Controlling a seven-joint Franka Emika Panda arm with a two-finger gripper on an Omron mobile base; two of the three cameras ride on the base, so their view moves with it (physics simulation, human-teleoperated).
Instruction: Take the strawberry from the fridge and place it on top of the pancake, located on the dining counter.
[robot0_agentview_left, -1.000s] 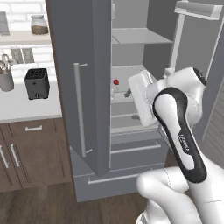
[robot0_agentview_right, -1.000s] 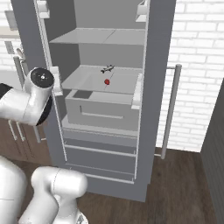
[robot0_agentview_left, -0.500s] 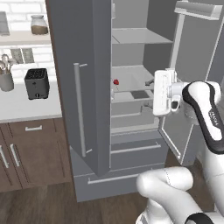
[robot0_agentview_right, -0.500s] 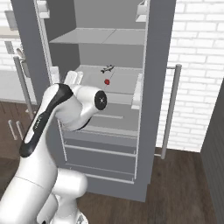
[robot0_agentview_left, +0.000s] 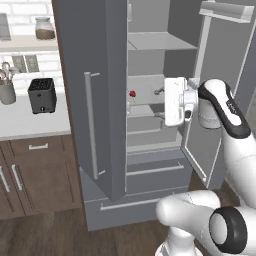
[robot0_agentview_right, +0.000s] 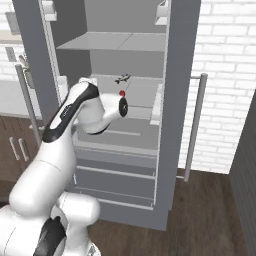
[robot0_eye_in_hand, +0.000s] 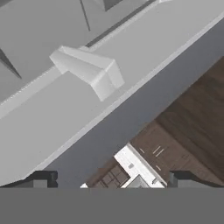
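You are bringing the gripper (robot0_eye_in_hand: 109, 177), jaws spread wide and holding nothing, up before the open fridge (robot0_agentview_left: 100, 110), because the strawberry (robot0_agentview_right: 122, 93) is sitting on the middle shelf (robot0_agentview_right: 140, 95), awaiting your reach inward.
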